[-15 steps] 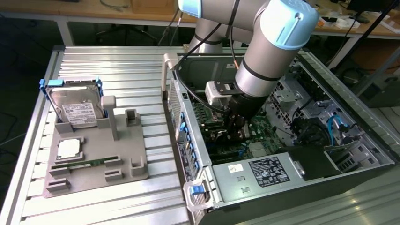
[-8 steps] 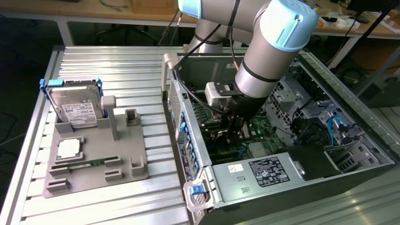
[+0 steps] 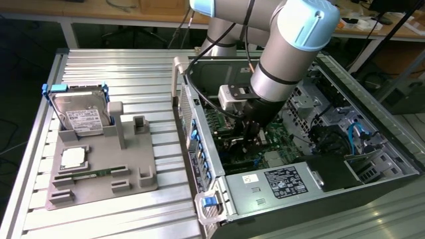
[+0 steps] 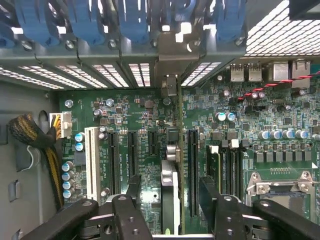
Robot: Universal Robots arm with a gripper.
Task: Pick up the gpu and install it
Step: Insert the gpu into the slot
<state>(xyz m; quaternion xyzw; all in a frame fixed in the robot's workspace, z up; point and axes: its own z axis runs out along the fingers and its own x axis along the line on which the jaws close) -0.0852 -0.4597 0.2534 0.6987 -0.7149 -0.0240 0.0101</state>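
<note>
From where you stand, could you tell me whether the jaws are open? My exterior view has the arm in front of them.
Observer: In the wrist view the gripper has its jaws open, one on each side of the gpu.
Operator: Thank you. Is the card upright?
Observer: Yes, it stands on edge on the motherboard, beside a long black slot.
Operator: And its bracket?
Observer: The bracket sits against the case's perforated wall.

Beside the computer case [image 3: 299, 189] — one hard drive [image 3: 79, 117], one grey holder tray [image 3: 99, 189]; inside it — one gpu [image 4: 172, 175].
</note>
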